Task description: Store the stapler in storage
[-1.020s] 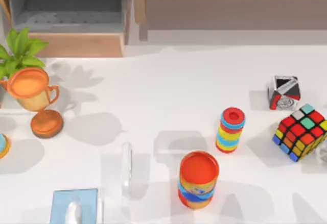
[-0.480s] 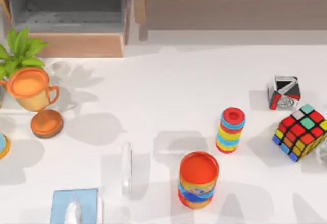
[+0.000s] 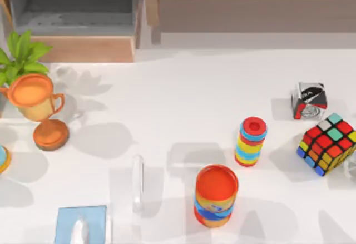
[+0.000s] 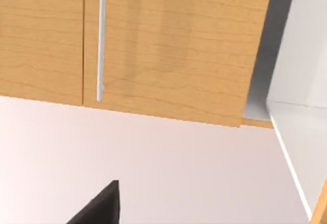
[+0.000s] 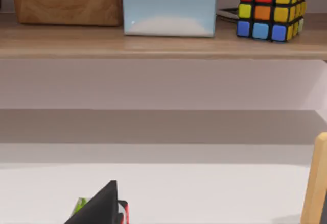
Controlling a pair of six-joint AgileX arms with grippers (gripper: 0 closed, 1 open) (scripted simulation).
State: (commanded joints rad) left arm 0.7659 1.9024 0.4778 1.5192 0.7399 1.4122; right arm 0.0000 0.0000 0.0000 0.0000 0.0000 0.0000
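Two dark fingertips are what I see of the arms: the left end effector [image 4: 99, 206] faces a wooden cabinet door [image 4: 168, 45] with a slim metal handle [image 4: 100, 40], the right end effector [image 5: 99, 206] faces a shelf [image 5: 163, 43] carrying a tissue box [image 5: 168, 10] and a puzzle cube [image 5: 272, 8], and I cannot tell whether either is open or closed. From above, the stapler [image 3: 137, 183] lies on the white desk [image 3: 178, 110], lengthwise toward the back, between the light blue tissue box [image 3: 80, 224] and the orange can [image 3: 216, 195], apart from both. An open gray drawer [image 3: 72, 5] sits at the back left.
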